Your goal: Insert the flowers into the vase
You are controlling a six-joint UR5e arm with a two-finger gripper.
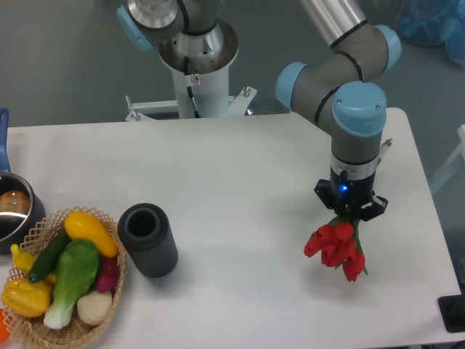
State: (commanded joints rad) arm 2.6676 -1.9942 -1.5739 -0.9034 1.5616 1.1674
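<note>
Flower stems (pixel 340 220) prob. hidden under fingers (pixel 359 213)

vase (pixel 148 240) just right of basket (pixel 40 327); flowers (pixel 336 247) far right, under claw (pixel 350 213)
</note>
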